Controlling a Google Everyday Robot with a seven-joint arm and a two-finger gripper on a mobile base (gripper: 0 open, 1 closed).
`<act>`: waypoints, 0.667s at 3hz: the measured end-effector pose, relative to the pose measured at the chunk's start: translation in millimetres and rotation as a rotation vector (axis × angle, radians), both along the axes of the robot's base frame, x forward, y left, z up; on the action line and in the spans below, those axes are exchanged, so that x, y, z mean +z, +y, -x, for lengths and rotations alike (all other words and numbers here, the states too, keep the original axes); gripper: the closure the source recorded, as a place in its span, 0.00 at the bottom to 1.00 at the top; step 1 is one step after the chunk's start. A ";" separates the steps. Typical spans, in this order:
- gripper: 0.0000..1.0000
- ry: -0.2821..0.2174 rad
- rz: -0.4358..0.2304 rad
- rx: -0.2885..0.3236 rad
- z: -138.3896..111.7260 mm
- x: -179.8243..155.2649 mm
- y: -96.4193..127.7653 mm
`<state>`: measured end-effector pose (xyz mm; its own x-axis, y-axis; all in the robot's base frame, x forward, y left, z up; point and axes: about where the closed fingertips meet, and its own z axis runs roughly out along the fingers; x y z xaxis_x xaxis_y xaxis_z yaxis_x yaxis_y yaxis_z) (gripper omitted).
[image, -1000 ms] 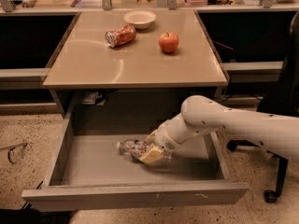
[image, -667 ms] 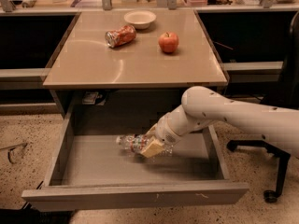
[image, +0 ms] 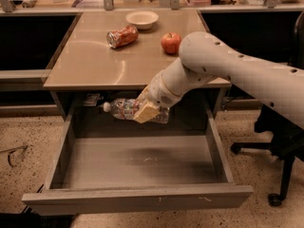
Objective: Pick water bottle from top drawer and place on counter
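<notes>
one hazard: the gripper (image: 145,111) fingers are clamped across the water bottle (image: 121,109), held level over the top drawer (image: 142,163), with the counter surface (image: 90,65) edge just above the fingers; rising straight could snag it there.

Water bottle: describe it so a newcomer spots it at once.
Start at the open wide grey metal drawer below the tan-beige counter. Above its floor, the arm's gripper holds a small clear crinkled plastic water bottle sideways, jaws shut on it. Unlike the red-orange soda can on the counter, it is transparent, white-capped.
</notes>
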<state>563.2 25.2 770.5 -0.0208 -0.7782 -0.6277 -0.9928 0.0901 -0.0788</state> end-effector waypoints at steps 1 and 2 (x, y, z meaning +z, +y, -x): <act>1.00 0.000 0.000 0.000 0.0 0.1 0.0; 1.00 -0.045 0.004 -0.004 -8.4 18.9 0.7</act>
<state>571.6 26.0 789.4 0.0045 -0.7805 -0.6252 -0.9879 0.0935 -0.1239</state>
